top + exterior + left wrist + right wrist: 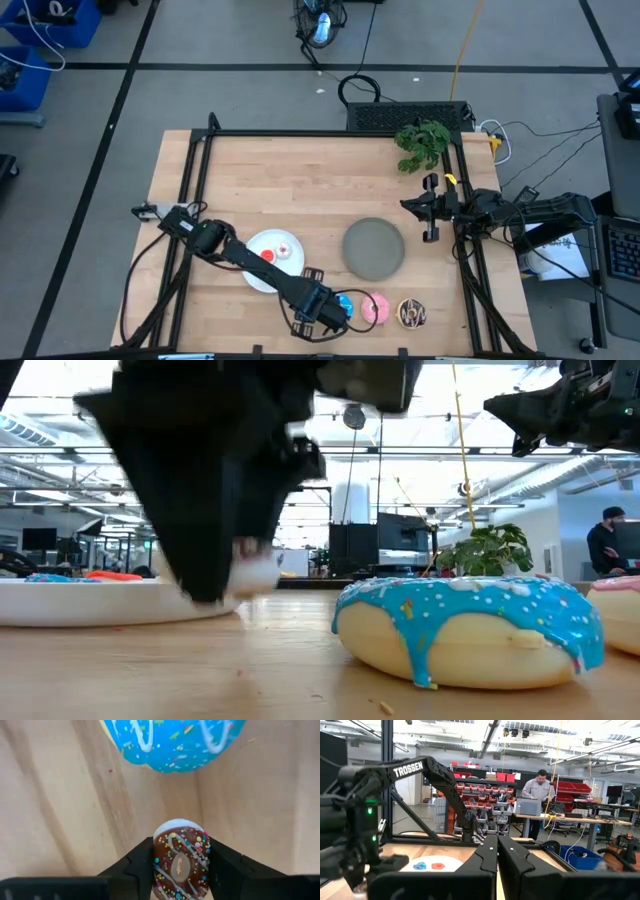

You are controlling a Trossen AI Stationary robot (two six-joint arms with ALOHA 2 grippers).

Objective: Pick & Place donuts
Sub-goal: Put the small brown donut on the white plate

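My left gripper (328,312) is near the table's near edge, just left of the blue sprinkled donut (345,302) (470,630), and is shut on the tiny brown donut (181,862). The pink donut (375,308) and the dark brown drizzled donut (411,314) lie flat on the wood to the right of the blue one. The tiny red donut (268,256) and the white-pink one (285,249) sit on the white plate (255,275). My right gripper (497,857) waits, shut, above the table's right edge (431,215). My left gripper pinches the tiny brown donut between its two fingers (142,865), one on each side of the ring's outer rim (159,857). The sprinkled top faces the wrist camera. In the low view its pale underside (255,572) shows beside the finger, just above the wood.
The grey plate (373,248) lies right of the white plate, toward the table's middle. A green plant (422,143) stands at the far right corner. The black frame rails (195,190) run along the table's sides. A person (538,785) stands in the room beyond.
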